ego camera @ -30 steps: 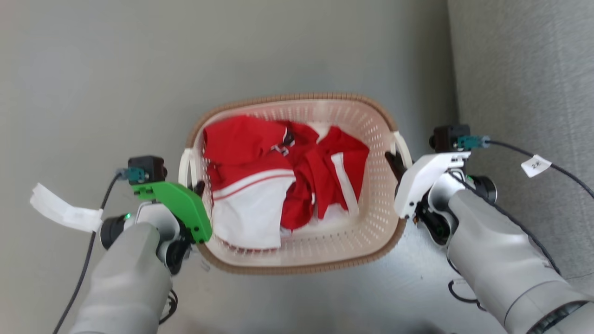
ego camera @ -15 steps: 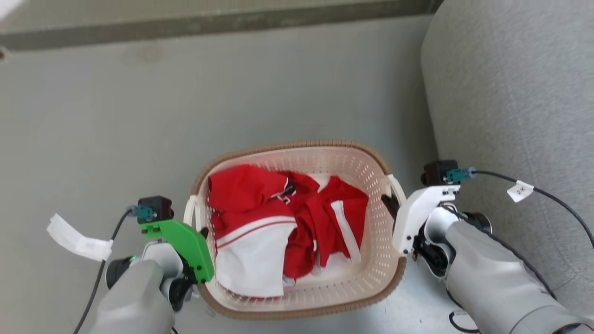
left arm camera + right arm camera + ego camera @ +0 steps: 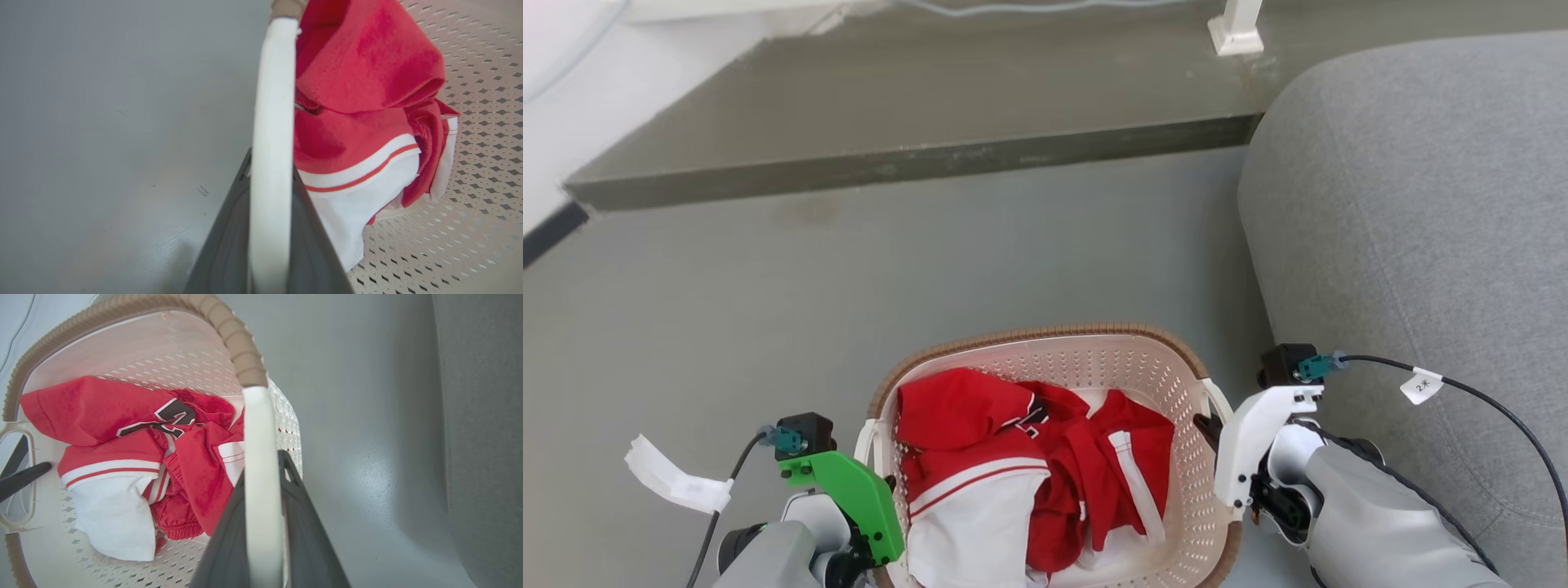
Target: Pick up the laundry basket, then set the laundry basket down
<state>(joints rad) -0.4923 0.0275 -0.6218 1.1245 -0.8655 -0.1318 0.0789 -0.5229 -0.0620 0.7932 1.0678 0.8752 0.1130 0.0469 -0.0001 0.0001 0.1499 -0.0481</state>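
Observation:
The laundry basket is cream-white and perforated with a brown woven rim, and it holds red and white clothes. It hangs between my two arms at the bottom of the head view. My left gripper is shut on the basket's left white handle, with a dark finger on each side of it. My right gripper is shut on the right white handle, which its fingers flank. I cannot tell whether the basket's base touches the floor.
A grey sofa stands close on the right, beside the right arm. A dark raised step crosses the far floor, with a white post foot on it. Open grey floor lies ahead of the basket.
The head camera has moved, so the basket and arms sit lower in the picture, and the step and more of the sofa have come into view. Both grippers keep hold of the handles.

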